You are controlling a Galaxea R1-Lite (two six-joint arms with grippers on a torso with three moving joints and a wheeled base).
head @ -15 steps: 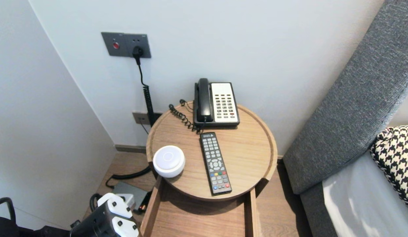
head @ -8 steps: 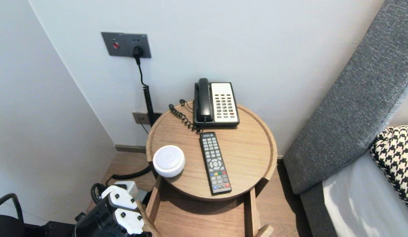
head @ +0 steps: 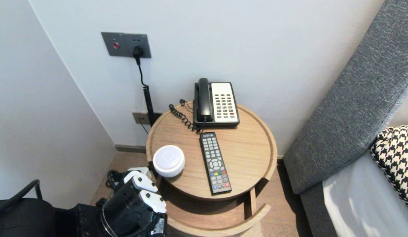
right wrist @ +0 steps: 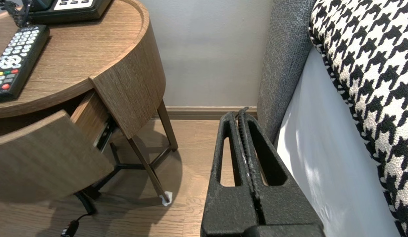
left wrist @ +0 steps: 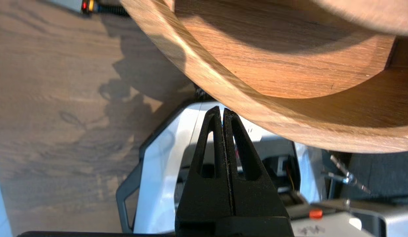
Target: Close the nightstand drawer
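- Timber drawer [head: 223, 227], one only: it sits under the round top of the bench [head: 256, 144], partly out toward me, with its curved front standing clear of the bench body.
- Tools, two.
- My left tool [left wrist: 222, 110] is low at the left end of the drawer front. Its fingers are pressed together with nothing between them, and the tips are right at the front's curved edge. I cannot tell whether they touch it or sit just off it.
- My right tool [right wrist: 240, 113] is parked well apart from the drawer. Its fingers are also together and hold nothing, hanging over the floor [right wrist: 197, 148] beside the bed [right wrist: 322, 148].
- On the bench top there are three things, one of each:
  - The remote [head: 215, 163] lies lengthwise near the middle.
  - The white puck [head: 168, 160] is just beside the remote, at the left edge.
  - The telephone [head: 217, 103] is at the back by the wall, its handset on the cradle.
- One houndstooth cushion [head: 396, 154] lies on the bed at my right.
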